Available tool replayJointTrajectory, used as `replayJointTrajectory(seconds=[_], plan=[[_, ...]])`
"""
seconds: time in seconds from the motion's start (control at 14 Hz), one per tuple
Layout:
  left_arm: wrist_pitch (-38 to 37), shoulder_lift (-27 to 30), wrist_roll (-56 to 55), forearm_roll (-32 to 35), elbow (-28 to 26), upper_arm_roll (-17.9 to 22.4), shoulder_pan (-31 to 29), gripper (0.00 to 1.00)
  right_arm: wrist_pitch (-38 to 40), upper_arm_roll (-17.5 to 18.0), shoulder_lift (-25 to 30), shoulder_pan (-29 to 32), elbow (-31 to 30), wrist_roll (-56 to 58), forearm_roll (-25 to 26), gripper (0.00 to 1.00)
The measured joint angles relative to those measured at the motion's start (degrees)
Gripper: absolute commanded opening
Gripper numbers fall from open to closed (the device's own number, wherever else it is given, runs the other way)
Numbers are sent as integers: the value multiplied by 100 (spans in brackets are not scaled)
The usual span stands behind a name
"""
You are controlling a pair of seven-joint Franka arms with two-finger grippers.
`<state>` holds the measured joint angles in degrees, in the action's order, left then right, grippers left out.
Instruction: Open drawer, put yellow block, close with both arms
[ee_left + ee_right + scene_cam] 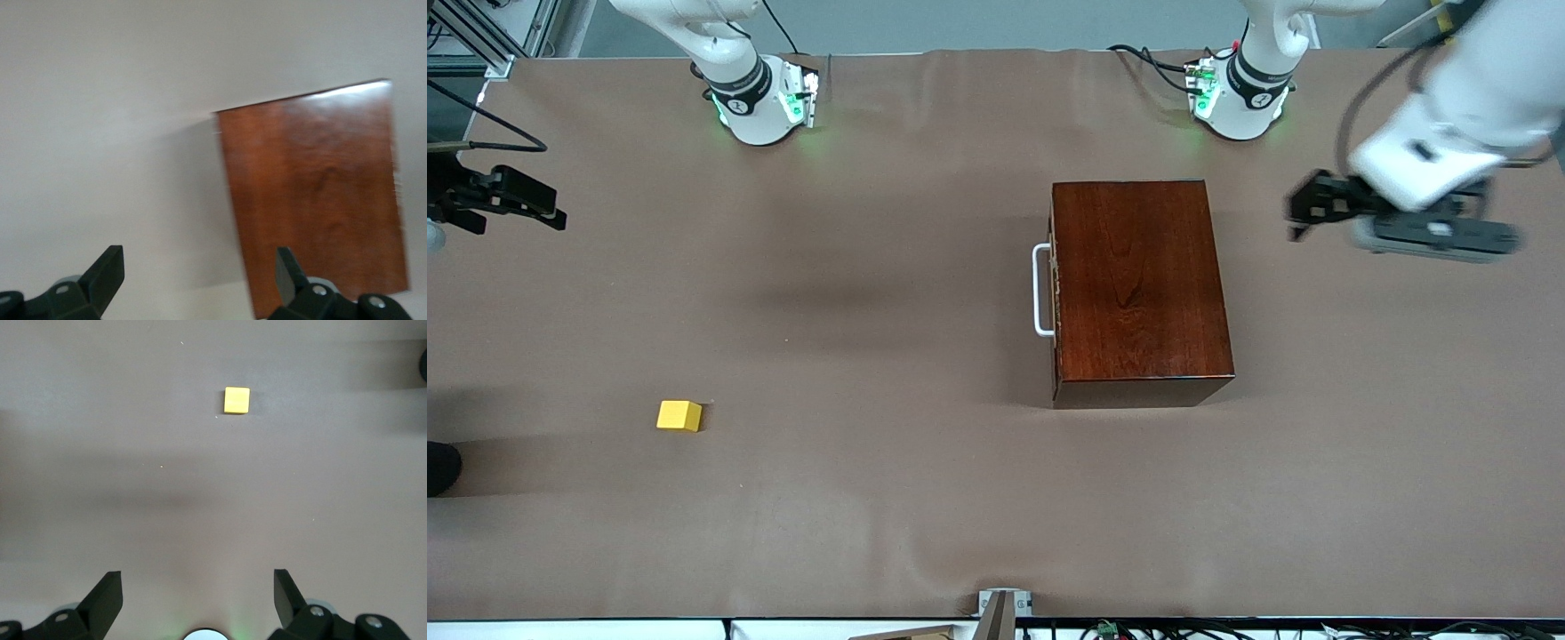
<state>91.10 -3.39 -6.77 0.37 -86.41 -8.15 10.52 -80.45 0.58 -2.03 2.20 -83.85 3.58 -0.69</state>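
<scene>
The dark mahogany box (1138,289) stands near the left arm's end of the table. Its drawer (1055,298) is shut inside it; only the front strip and the white bar handle (1039,291) show, facing the right arm's end. The yellow block (679,415) lies on the table, nearer to the front camera, toward the right arm's end. My left gripper (1303,209) is open and empty, up in the air beside the box; the left wrist view shows its fingers (107,273) apart, only one of them over the box top (313,193). My right gripper (551,212) is open and empty; its wrist view shows the block (237,400).
The two arm bases (760,98) (1240,93) stand along the table's far edge. A dark round object (440,467) sits at the table's right-arm end, near the block. A small metal bracket (1003,609) is at the front edge.
</scene>
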Motion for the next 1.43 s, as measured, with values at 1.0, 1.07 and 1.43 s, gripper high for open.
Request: replayJointTrajectory(seconds=[1.0,1.07,1.43], plan=[[838,-2623,-4081,705,1146,-116,3420,100,0,11,0,-5,-2,0,2,100],[845,-2766,-4103,807,1152,-66,3511,100,0,11,0,-5,-2,0,2,100],[991,-3314,-4104,940,1177,208,3569,100,0,11,0,-5,-3,0,2,100]])
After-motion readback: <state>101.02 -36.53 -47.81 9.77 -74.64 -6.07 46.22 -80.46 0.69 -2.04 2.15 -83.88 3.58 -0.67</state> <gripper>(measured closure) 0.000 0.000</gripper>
